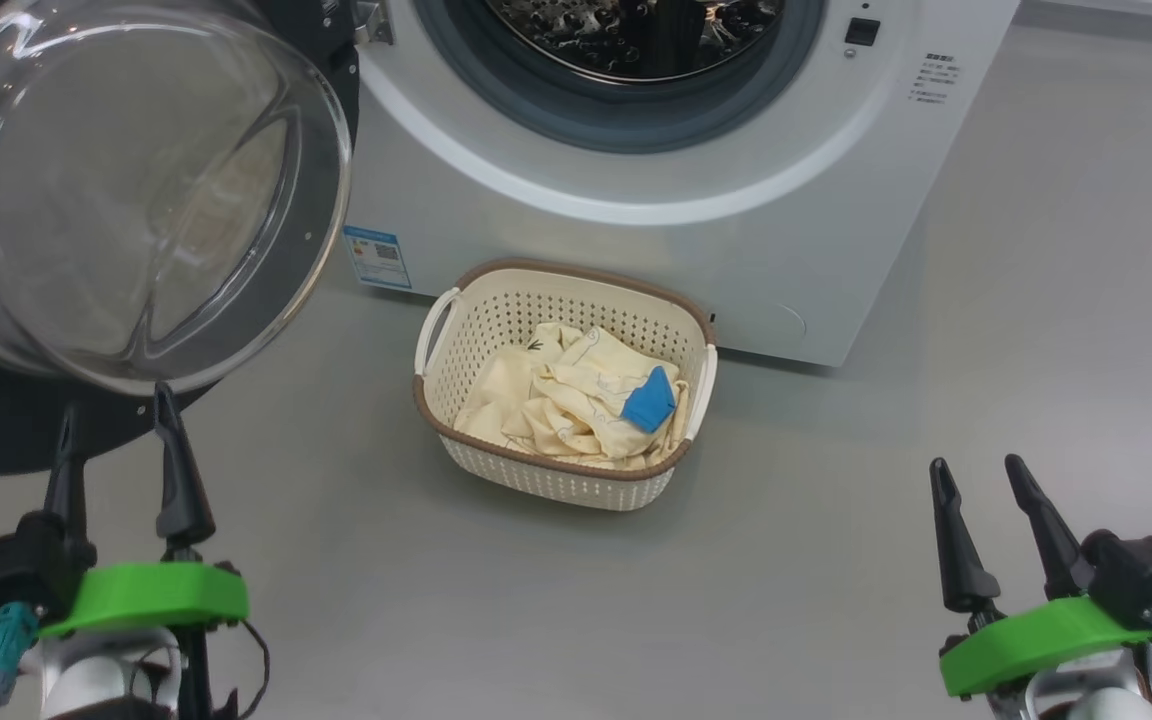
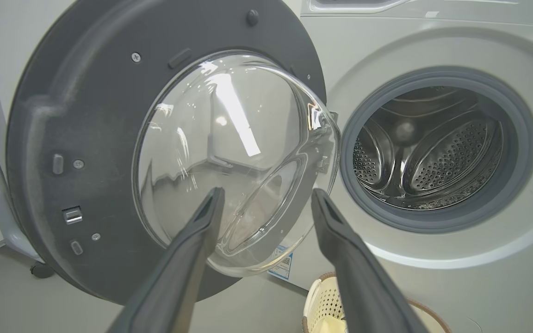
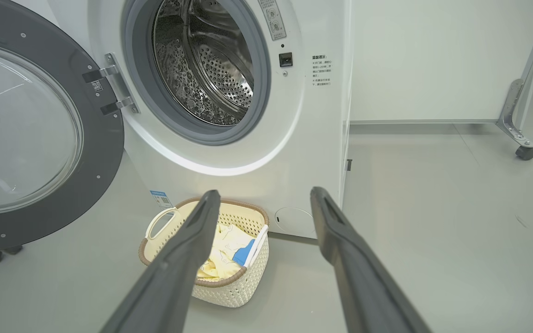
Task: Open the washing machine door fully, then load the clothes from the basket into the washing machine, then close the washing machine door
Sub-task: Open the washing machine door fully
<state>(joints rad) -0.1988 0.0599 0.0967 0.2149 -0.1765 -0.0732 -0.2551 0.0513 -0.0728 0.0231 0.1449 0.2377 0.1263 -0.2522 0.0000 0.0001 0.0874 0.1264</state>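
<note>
Head view, door [image 1: 126, 190] open wide, left pincer [image 1: 116, 405] near its rim

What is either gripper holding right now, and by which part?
Nothing. Both the left gripper and the right gripper stand open with nothing between their fingers. The soft cream-yellow clothes lie in the cream perforated plastic basket.

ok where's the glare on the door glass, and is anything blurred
Left wrist view: a white streak down the washing machine door's glass bowl; head view: fainter curved reflections there; right wrist view: the right gripper has soft-looking fingers near the lens.
</note>
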